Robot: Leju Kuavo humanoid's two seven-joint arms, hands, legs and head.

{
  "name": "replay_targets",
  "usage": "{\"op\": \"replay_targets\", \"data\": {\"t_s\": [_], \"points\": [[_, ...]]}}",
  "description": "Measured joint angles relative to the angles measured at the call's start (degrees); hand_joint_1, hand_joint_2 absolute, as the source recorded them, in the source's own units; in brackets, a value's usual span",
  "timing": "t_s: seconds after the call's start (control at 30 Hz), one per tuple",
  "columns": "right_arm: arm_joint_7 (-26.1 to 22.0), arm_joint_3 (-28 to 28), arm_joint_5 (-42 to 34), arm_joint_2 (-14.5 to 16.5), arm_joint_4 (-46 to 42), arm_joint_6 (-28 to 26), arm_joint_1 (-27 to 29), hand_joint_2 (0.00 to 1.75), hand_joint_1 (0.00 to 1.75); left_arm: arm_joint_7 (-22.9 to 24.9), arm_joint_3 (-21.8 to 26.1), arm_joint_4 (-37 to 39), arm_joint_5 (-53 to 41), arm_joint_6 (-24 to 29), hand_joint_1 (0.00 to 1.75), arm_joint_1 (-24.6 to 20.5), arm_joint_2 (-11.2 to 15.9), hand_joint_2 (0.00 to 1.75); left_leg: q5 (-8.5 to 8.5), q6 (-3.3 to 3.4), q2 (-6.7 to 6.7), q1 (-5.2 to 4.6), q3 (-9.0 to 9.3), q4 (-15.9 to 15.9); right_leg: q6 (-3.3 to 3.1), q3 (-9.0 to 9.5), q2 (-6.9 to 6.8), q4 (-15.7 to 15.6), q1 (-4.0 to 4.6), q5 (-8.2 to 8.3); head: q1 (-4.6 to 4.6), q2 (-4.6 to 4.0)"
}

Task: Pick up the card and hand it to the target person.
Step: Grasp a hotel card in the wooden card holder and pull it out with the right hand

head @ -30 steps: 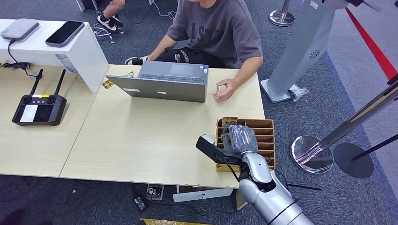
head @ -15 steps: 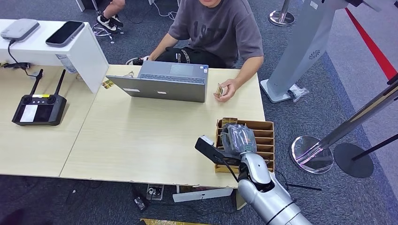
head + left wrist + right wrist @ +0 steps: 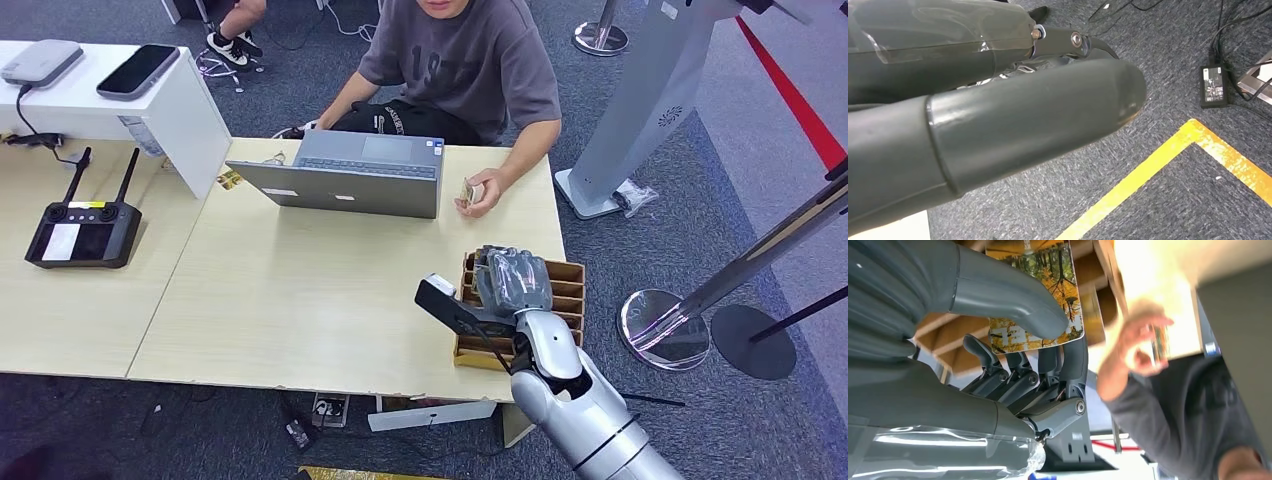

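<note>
**Card pinched above the wooden rack**

The glossy card printed with yellow autumn trees (image 3: 1040, 295) is gripped between the thumb and fingers of the right hand (image 3: 512, 282), just over the slotted brown wooden card rack (image 3: 566, 290) on the pale wooden table (image 3: 300, 300). Across it, a person in a grey T-shirt (image 3: 460, 60) holds another small card. Whether the left hand (image 3: 998, 130) is clenched, I cannot tell.

Grey carpet (image 3: 300, 90) covers the floor, crossed by a yellow tape line (image 3: 1153, 170). A pale wooden surface (image 3: 300, 300) stands on it. Chrome stanchion bases (image 3: 665, 330) stand beyond the surface's right edge.
</note>
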Motion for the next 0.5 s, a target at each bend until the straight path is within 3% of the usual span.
{"op": "replay_targets", "data": {"t_s": [0.33, 0.5], "points": [[0.64, -1.29, -2.59, -2.37, -7.69, 0.97, -0.51, 1.75, 1.58, -0.45, 0.02, 0.01, 0.09, 0.28, 0.00, 0.23, 0.25, 0.00, 0.00, 0.00, 0.00, 0.00, 0.00, 0.00, 0.00, -0.01, 0.00, 0.00, 0.00, 0.00, 0.00, -0.01], [-0.04, -2.69, -5.34, -3.22, -11.08, -1.63, -0.59, 1.75, 1.58, -0.63, 0.02, 0.01, 0.07, 0.36, 0.00, 0.35, 0.33, 0.00, 0.00, 0.00, 0.00, 0.00, 0.00, 0.00, 0.00, -0.01, 0.01, 0.00, 0.00, 0.00, 0.00, -0.01]]}}
